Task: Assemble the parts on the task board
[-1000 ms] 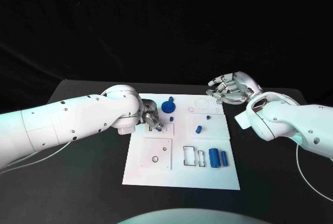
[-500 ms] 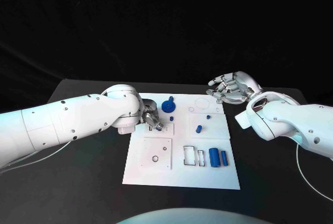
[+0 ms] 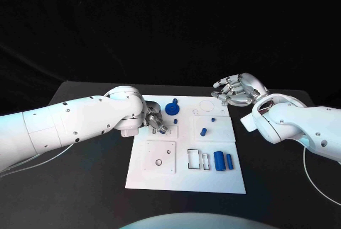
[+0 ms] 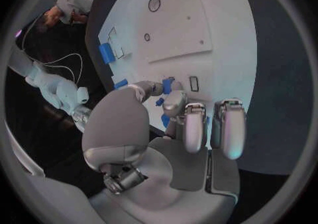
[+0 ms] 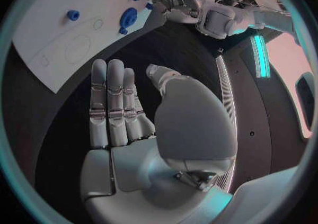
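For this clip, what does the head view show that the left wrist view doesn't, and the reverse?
Head view alone: the right hand's fingers raised, holding nothing, beside the task board's far right corner, and the round blue part. Left wrist view alone: a person near the table. Both: the left hand over the board, its fingers pinching a small blue part.

No words, numbers, labels or brand marks can be read anywhere; the white board carries only thin black outlines of shapes, no lettering.

right hand perhaps tilted very slightly, otherwise no visible change
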